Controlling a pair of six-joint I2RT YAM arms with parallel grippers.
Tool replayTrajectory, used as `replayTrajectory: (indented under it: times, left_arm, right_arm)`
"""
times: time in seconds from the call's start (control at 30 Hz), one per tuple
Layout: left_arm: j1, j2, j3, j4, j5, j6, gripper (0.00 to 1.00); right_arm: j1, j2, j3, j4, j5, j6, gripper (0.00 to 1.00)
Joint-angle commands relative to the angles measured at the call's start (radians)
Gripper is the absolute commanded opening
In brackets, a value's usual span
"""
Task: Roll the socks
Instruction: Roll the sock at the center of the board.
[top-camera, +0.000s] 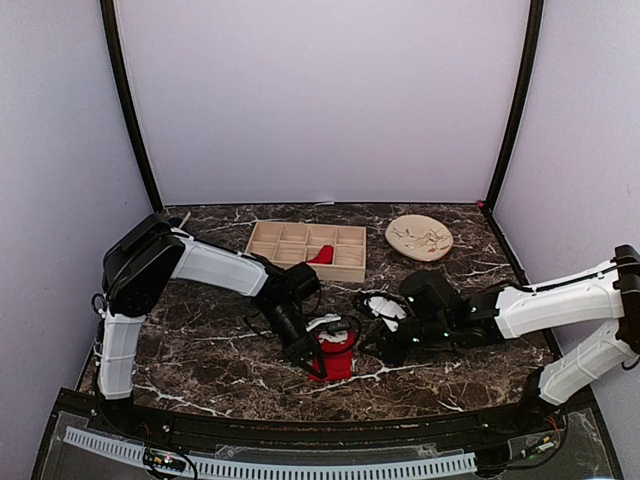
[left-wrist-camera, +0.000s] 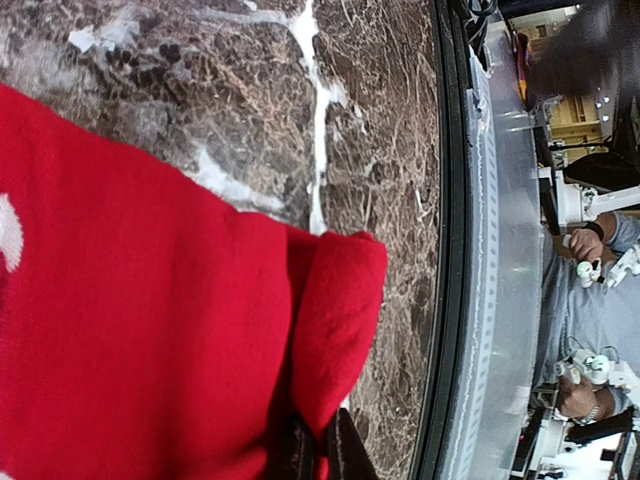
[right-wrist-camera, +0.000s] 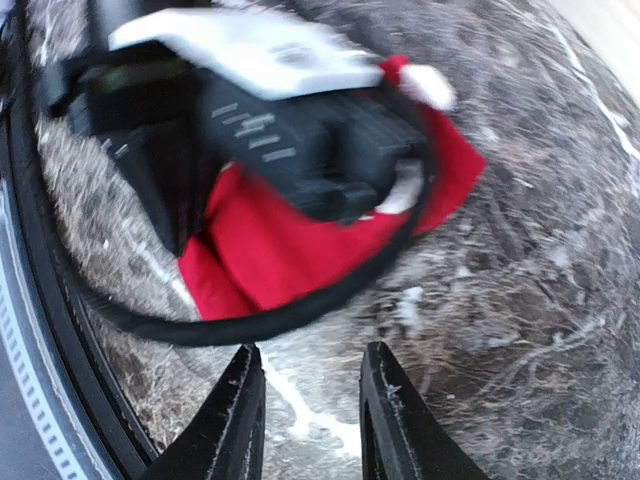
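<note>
The red sock (top-camera: 338, 364) is seen lying on the dark marble table (top-camera: 200, 350), near its front edge and between the two arms. The sock is pinned under the left gripper (top-camera: 313, 357).

In the left wrist view, the left gripper (left-wrist-camera: 320, 458) is shown drawn almost fully together, with a thin fold of the red sock (left-wrist-camera: 130, 330) caught between its fingertips. The pinched part is the doubled-over end (left-wrist-camera: 340, 300), which points toward the table's front rail.

The right gripper (right-wrist-camera: 305, 415) is held moderately open, and nothing is gripped in it. Bare marble is seen between its fingers. The red sock (right-wrist-camera: 270, 250) lies just ahead of these jaws, partly covered by the body and cable of the left arm.

In the overhead view, the sock's long axis appears to run roughly from the near edge toward the far side. This cannot be fixed with certainty, because much of the sock is hidden there.

The left arm is judged to be the nearer one, as contact is already made. For rolling, the free end would have to be reached by the right gripper (top-camera: 385, 343) from the sock's right side.
</note>
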Motion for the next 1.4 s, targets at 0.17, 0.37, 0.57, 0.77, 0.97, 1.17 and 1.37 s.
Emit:
replayTrajectory:
  times: [0.17, 0.37, 0.57, 0.77, 0.97, 1.17, 1.37]
  left_arm:
    - [0.024, 0.090, 0.023, -0.217, -0.022, 0.024, 0.00]
    - [0.033, 0.103, 0.026, -0.228, -0.003, 0.032, 0.00]
    - [0.036, 0.122, 0.034, -0.251, 0.005, 0.050, 0.00]
    - [0.037, 0.141, 0.046, -0.269, 0.019, 0.060, 0.00]
    - [0.039, 0.151, 0.056, -0.274, 0.016, 0.066, 0.00]
    - [0.041, 0.157, 0.059, -0.271, 0.006, 0.066, 0.00]
    - [0.043, 0.165, 0.069, -0.276, 0.006, 0.067, 0.00]
  right_arm:
    - [0.212, 0.048, 0.070, -0.051, 0.200, -0.143, 0.32]
    - [0.291, 0.150, 0.141, -0.098, 0.242, -0.211, 0.34]
    - [0.299, 0.208, 0.176, -0.097, 0.269, -0.255, 0.37]
    - [0.301, 0.278, 0.220, -0.112, 0.289, -0.292, 0.40]
    - [0.301, 0.289, 0.244, -0.119, 0.252, -0.309, 0.42]
    - [0.302, 0.286, 0.262, -0.139, 0.208, -0.315, 0.43]
    - [0.309, 0.310, 0.280, -0.150, 0.177, -0.323, 0.45]
